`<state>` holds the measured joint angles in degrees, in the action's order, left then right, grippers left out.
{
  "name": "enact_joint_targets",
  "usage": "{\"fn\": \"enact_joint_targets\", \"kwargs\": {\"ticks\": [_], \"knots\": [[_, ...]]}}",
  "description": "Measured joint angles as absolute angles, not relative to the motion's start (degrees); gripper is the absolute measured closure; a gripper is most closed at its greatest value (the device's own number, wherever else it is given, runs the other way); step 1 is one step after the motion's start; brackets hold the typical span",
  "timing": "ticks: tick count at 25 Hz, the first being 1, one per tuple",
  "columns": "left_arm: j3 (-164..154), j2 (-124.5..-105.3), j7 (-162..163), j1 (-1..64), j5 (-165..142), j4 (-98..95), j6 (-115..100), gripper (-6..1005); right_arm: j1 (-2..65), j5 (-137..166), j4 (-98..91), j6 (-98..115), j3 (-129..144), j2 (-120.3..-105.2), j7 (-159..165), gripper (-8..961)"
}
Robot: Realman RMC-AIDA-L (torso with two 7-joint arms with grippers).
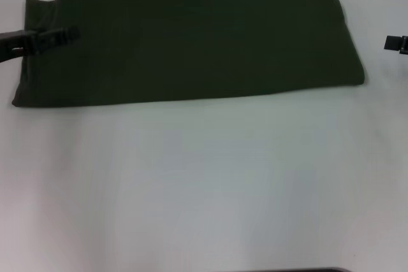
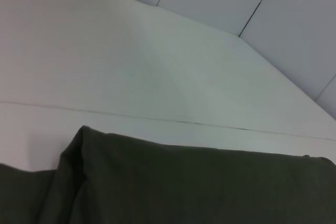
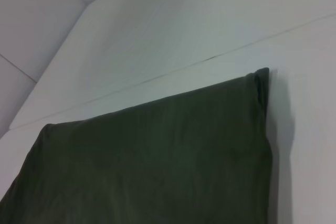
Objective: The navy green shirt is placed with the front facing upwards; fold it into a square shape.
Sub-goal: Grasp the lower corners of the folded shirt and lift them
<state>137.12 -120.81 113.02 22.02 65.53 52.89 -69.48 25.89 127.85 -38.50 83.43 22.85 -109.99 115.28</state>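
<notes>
The navy green shirt (image 1: 191,36) lies folded into a long, wide band across the far part of the white table (image 1: 204,183), plain green side up with no lettering showing. A small flap of cloth (image 1: 39,12) sticks out at its left end. My left gripper (image 1: 69,32) reaches in from the left edge and sits over the shirt's left end. Just inside the right border of the head view is my right gripper (image 1: 396,44), clear of the shirt's right end. The left wrist view shows the shirt's (image 2: 199,187) edge, and the right wrist view shows the shirt's (image 3: 157,161) corner.
White tabletop stretches from the shirt's near edge toward me. A thin seam (image 2: 157,119) runs across the table behind the shirt, with pale wall panels (image 2: 294,24) beyond it. A dark strip (image 1: 312,270) shows at the bottom edge of the head view.
</notes>
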Motion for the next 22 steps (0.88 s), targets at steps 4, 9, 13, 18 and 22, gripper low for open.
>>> {"fn": "enact_joint_targets", "kwargs": {"ticks": [4,9,13,18,22], "knots": [[138.1,-120.58,112.9,21.7,65.2,52.8,-69.9,99,25.9,127.9,-36.4,83.0,22.9,-110.28,115.5,292],[138.2,-119.76,112.4,21.7,65.0,52.5,-69.5,98,26.5,127.9,-32.9,80.1,23.0,-111.02,115.2,327],[138.2,-119.21,112.4,21.8,64.7,52.3,-68.9,98,27.0,127.9,-32.6,78.1,23.0,-112.34,115.1,351],[138.3,-119.09,112.4,22.1,63.5,52.3,-67.9,98,27.4,127.9,-32.3,76.2,23.2,-113.36,115.4,360],[138.3,-119.12,112.4,22.2,63.0,52.3,-67.1,98,27.8,128.0,-30.2,75.0,23.6,-113.06,115.6,360]]}}
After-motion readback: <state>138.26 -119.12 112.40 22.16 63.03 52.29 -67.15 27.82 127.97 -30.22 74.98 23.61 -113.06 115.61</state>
